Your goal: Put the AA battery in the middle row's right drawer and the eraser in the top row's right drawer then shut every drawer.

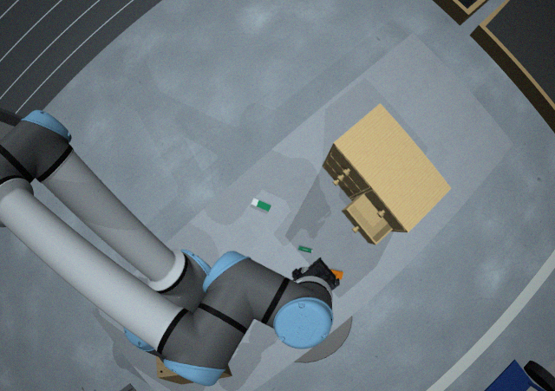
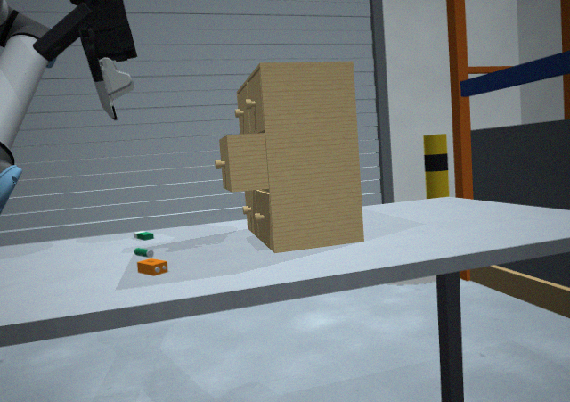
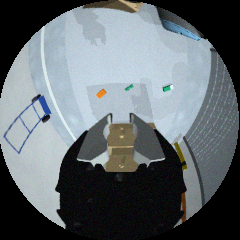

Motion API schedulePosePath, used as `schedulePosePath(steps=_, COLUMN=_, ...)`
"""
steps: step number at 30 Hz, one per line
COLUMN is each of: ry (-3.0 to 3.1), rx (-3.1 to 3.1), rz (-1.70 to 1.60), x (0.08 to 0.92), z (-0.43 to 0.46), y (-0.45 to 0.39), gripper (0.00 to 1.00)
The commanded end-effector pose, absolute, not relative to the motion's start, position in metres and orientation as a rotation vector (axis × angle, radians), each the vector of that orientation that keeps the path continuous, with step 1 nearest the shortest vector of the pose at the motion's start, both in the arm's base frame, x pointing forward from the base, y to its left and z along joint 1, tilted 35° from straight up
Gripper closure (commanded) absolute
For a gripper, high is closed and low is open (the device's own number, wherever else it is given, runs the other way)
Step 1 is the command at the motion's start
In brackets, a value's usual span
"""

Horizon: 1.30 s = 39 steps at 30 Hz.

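The wooden chest (image 1: 389, 167) (image 2: 313, 158) (image 3: 120, 162) stands upright. Its right middle-row drawer (image 1: 367, 211) (image 2: 246, 161) is pulled part way out; no object shows inside. The right top-row drawer (image 2: 256, 112) looks shut. The green AA battery (image 1: 305, 249) (image 2: 143, 252) (image 3: 129, 87) lies on the table. The green-and-white eraser (image 1: 263, 205) (image 2: 144, 235) (image 3: 167, 88) lies farther left in the top view. My gripper (image 2: 113, 114) (image 3: 120, 113) is partly open and empty, tilted downward high above the table, in front of the chest. In the top view its fingertips are hidden.
An orange block (image 1: 336, 274) (image 2: 152, 266) (image 3: 101, 93) with two silver contacts lies near the battery, partly behind the gripper in the top view. The other drawers look shut, their knobs sticking out. The table's edge (image 2: 207, 291) runs past the chest's near side.
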State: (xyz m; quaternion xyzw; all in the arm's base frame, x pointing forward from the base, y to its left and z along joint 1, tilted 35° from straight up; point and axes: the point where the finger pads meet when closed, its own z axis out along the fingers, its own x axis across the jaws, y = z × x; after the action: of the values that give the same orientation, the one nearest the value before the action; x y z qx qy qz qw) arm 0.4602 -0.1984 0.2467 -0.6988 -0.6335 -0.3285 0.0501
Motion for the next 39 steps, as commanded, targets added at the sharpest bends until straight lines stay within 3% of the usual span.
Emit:
schedulePosePath(steps=1, ry=-1.934, rx=-2.102, rz=-0.941, x=0.4561, z=0.2506, y=-0.2012, gripper=0.80)
schedulePosePath(steps=39, ry=-1.939, rx=-2.049, rz=-0.827, x=0.4471, z=0.2558, y=-0.2048, gripper=0.80)
